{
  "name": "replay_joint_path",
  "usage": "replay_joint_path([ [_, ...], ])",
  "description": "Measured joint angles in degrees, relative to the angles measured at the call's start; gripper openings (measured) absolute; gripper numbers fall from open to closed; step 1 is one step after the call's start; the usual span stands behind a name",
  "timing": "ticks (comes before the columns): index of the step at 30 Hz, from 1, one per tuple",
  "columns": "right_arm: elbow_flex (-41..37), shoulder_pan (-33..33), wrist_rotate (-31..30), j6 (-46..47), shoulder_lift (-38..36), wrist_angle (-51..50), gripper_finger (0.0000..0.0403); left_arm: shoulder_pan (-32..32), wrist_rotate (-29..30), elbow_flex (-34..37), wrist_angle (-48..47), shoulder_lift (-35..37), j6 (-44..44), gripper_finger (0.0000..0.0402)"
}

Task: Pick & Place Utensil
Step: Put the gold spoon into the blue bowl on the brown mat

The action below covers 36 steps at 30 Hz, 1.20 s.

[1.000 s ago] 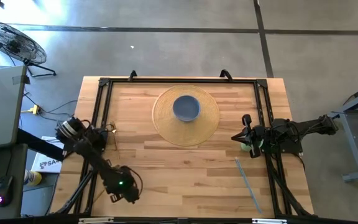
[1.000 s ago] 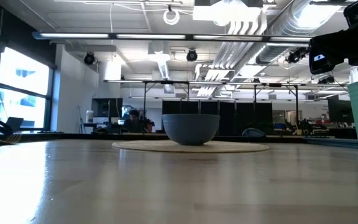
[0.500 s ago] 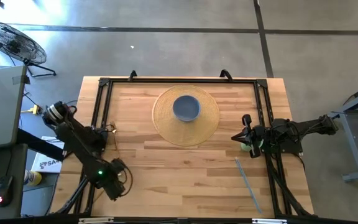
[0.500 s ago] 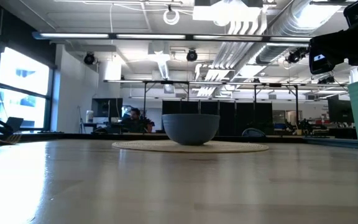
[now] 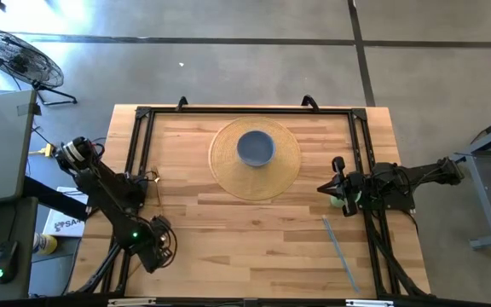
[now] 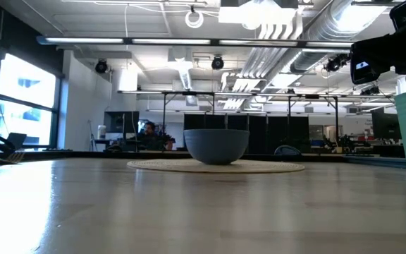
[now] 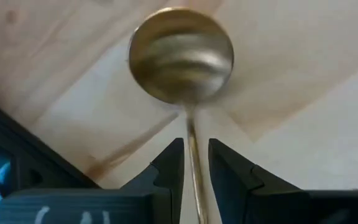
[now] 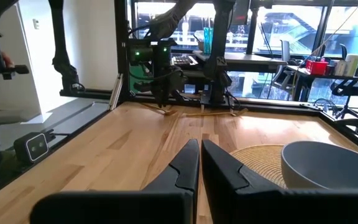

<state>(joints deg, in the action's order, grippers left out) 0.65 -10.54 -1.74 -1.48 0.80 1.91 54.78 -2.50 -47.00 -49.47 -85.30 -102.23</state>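
Observation:
A gold spoon (image 7: 180,56) fills the left wrist view, its round bowl over the wooden table and its thin handle running back between my left gripper's (image 7: 193,144) fingers. In the high view the left gripper (image 5: 156,250) is over the table's near left part and hides the spoon. My right gripper (image 5: 332,188) waits shut at the right side, beside a green cup (image 5: 340,201). A blue-grey bowl (image 5: 256,147) stands on a round woven mat (image 5: 286,166) at the far middle. My left gripper has the spoon's handle (image 7: 191,127) between its two part-open fingers, not yet gripped, just behind the bowl. The fingers come from above and lie along the handle, so the bowl sticks out past the fingertips. The spoon lies on the table.
A long grey-blue utensil (image 5: 340,251) lies on the table near the right front. Another gold utensil (image 5: 153,178) lies by the black frame rail (image 5: 140,145) on the left. Bare wood spans the table's middle between the arms.
The left arm has swung toward the table's left edge and a little toward the far edge, turning its gripper, which has moved only a little. The right arm, bowl and cup have stayed where they were.

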Motion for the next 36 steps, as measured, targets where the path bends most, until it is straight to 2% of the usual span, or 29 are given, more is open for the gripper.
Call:
replay_joint_path([
  [6, 0.0, 0.0, 0.0, 0.0, 0.0, 0.0, 0.0012, 0.0, 2.1, 0.0, 0.5, 0.0, 0.0, 0.0069],
  [14, 0.0, 0.0, 0.0, 0.0, 0.0, 0.0, 0.0012, 0.0, 1.7, 0.0, 1.1, -0.5, -0.1, 0.0069],
  [19, 0.0, 0.0, 0.0, 0.0, 0.0, 0.0, 0.0012, 0.0, -1.4, 0.0, 1.6, -2.8, -0.1, 0.0069],
  [23, 0.0, 0.0, 0.0, 0.0, 0.0, 0.0, 0.0012, 0.0, 0.1, 0.0, 2.7, -4.3, 0.9, 0.0069],
  [30, 0.0, 0.0, 0.0, 0.0, 0.0, 0.0, 0.0012, 0.0, -0.8, -0.2, 3.7, -5.8, 3.2, 0.0069],
  [33, 0.0, 0.0, 0.0, 0.0, 0.0, 0.0, 0.0012, 0.0, -0.4, -0.3, 3.4, -5.8, 4.0, 0.0055],
  [36, 0.0, 0.0, 0.0, 0.0, 0.0, 0.0, 0.0012, 0.0, 1.0, -0.3, 3.4, -5.9, 5.4, 0.0020],
])
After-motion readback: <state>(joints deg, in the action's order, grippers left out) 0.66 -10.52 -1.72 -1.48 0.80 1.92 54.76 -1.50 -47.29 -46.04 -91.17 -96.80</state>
